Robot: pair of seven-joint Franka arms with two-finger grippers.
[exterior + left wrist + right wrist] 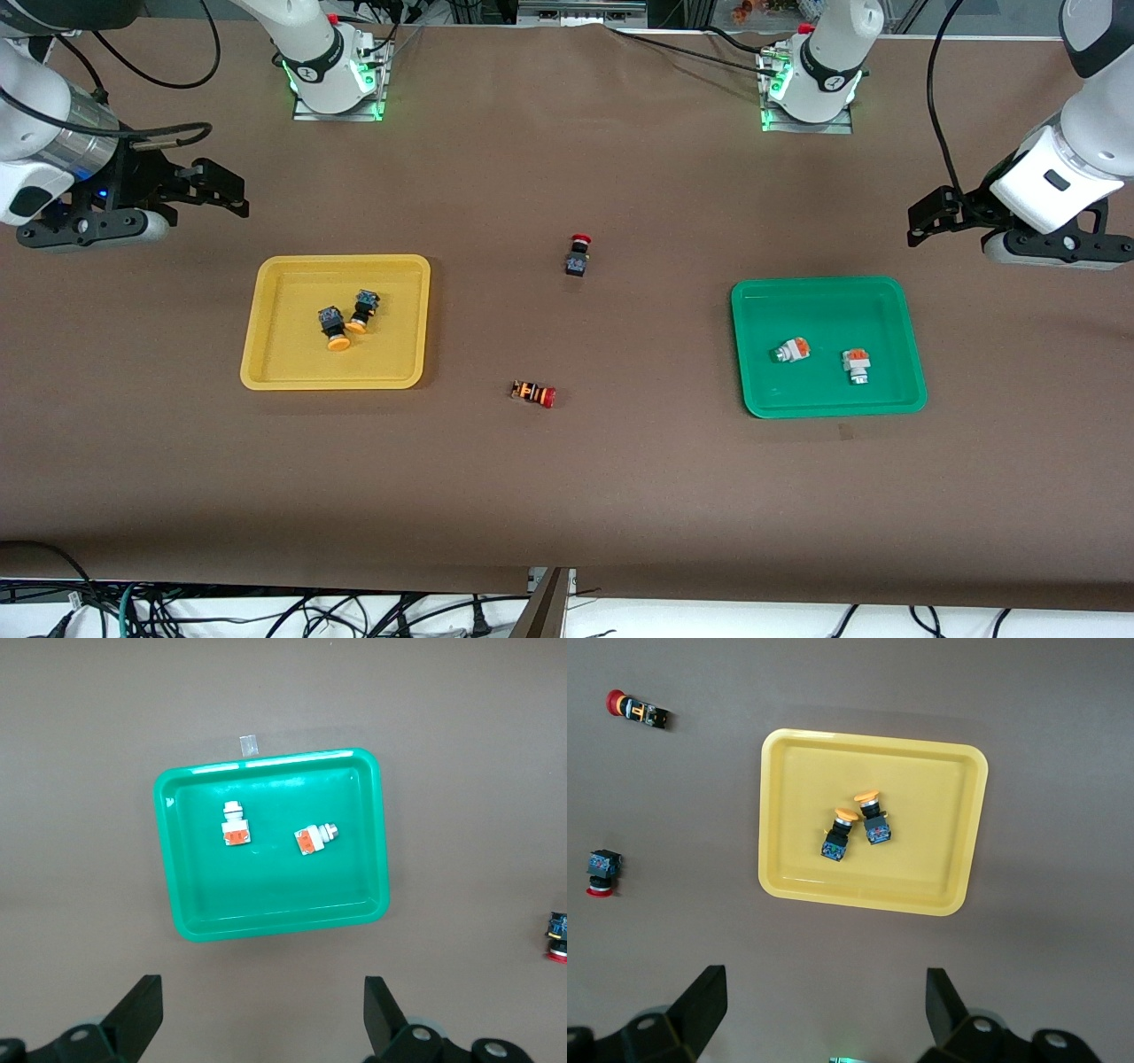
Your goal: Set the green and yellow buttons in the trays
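The yellow tray (266, 372) holds two black-blue buttons with yellow-orange caps (333, 328) (361, 310), lying close together. The right wrist view shows this tray (921, 815) and both buttons (840, 835) (873, 819). The green tray (753, 390) holds two white-silver buttons with orange blocks (790, 351) (856, 364), apart from each other. The left wrist view shows them (234, 826) (314, 837) in that tray (275, 926). My right gripper (213, 188) (826, 1005) is open and empty, up over bare table beside the yellow tray. My left gripper (930, 217) (263, 1010) is open and empty, up over bare table beside the green tray.
A black-bodied button with a red cap (578, 254) (601, 873) (556, 937) stands on the table between the trays. An orange-striped button with a red cap (533, 392) (636, 709) lies nearer to the front camera. A brown cloth covers the table.
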